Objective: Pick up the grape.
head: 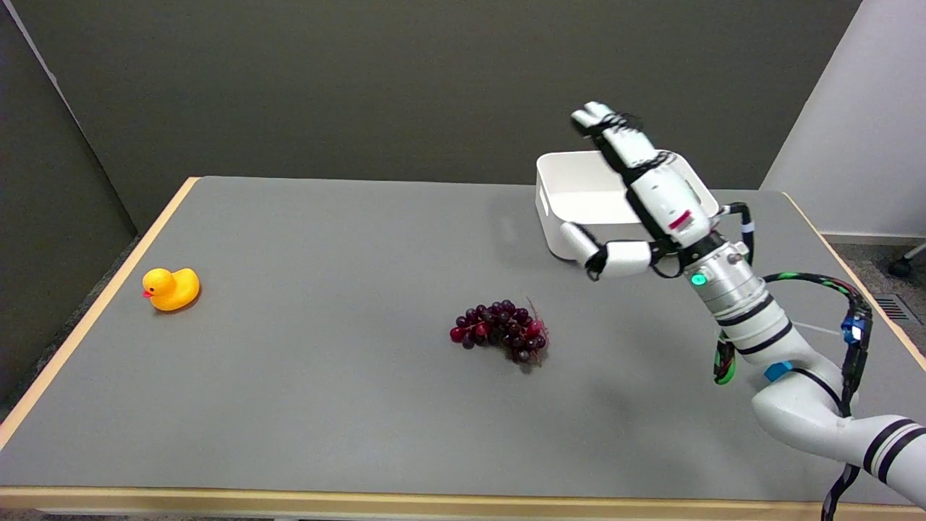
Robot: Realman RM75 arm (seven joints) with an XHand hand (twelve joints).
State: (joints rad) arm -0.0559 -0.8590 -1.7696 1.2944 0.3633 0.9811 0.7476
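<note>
right hand spread, seemingly airborne, grape bunch well apart

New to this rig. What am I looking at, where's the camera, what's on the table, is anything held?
It is a robot's white right arm ending in a many-fingered right hand. The one picture comes from a head camera above the table's near side, looking down and across it; the arm reaches in from the lower right. On the grey table lie a bunch of dark red grapes near the middle, a yellow rubber duck at the left, and a white bin at the far right. The hand holds nothing: it hangs in the air in front of the bin, fingers spread, apart from the grapes.
</note>
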